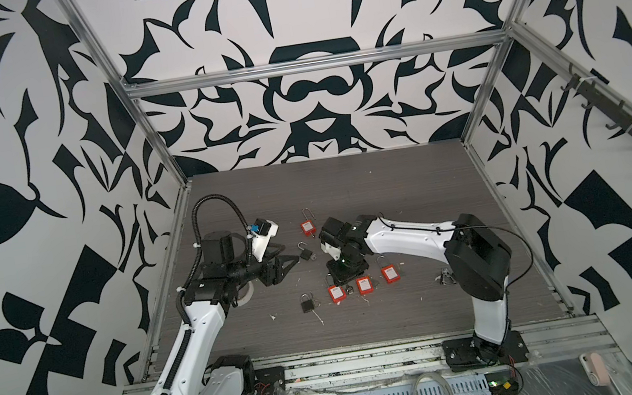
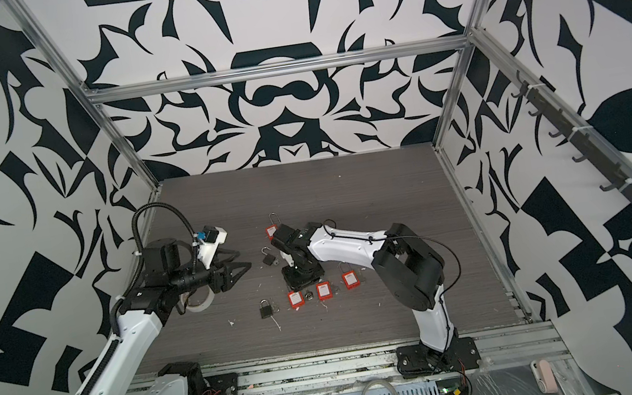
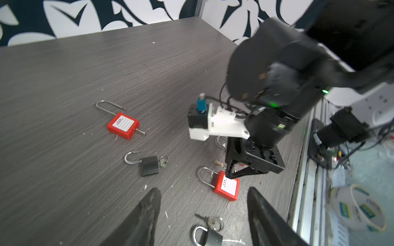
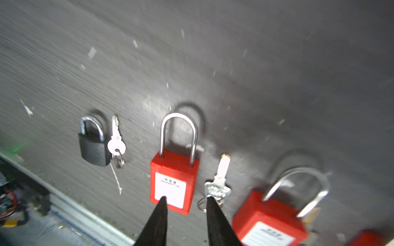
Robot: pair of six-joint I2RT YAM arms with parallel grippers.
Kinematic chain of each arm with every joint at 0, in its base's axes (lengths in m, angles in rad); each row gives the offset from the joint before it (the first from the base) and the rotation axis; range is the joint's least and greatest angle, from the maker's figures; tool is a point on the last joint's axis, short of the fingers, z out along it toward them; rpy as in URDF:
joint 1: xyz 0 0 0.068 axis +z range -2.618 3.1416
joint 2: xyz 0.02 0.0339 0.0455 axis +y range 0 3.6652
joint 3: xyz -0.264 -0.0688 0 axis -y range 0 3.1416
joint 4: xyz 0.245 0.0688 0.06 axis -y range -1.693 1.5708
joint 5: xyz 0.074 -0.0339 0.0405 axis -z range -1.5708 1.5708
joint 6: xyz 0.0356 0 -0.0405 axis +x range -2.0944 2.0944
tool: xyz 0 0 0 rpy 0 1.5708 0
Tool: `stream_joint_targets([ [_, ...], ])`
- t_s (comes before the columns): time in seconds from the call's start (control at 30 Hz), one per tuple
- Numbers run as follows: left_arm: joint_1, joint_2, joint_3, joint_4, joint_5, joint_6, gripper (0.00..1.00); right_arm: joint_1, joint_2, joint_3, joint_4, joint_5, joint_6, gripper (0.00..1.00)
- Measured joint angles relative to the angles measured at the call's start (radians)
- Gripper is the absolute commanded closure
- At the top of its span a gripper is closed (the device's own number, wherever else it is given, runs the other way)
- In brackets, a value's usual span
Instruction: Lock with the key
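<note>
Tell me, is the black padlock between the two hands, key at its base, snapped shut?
No: the black padlock lies open, one end of its shackle free of the body, as the left wrist view shows. The rest is right.

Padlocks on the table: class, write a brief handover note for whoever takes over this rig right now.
Left gripper: open, empty, above the table.
Right gripper: open, empty, tips just over a red padlock and the loose key beside it.
Black padlock: shackle open, key at its base.
Done: no key held yet.
Left: probably grasp a key, turn it, shut the open shackle.
</note>
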Motion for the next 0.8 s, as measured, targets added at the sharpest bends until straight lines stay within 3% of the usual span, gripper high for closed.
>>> stream_joint_targets([
  [0.07, 0.000, 0.008, -0.001, 0.021, -0.026, -0.066, 0.36, 0.000, -0.048, -0.020, 0.069, 0.056, -0.067, 0.45],
  [0.17, 0.000, 0.034, 0.005, 0.034, -0.065, -0.137, 0.37, 0.000, -0.092, -0.037, 0.168, 0.105, -0.163, 0.39],
  [0.27, 0.000, 0.066, 0.015, 0.031, -0.101, -0.188, 0.36, 0.000, -0.062, -0.002, 0.219, 0.125, -0.245, 0.38],
  [0.43, 0.000, 0.078, 0.039, 0.026, -0.167, -0.254, 0.41, 0.000, 0.115, 0.154, 0.230, 0.134, -0.347, 0.36],
  [0.8, 0.005, -0.050, 0.038, 0.045, -0.357, -0.308, 0.35, 0.000, 0.251, 0.205, 0.261, 0.095, -0.476, 0.36],
])
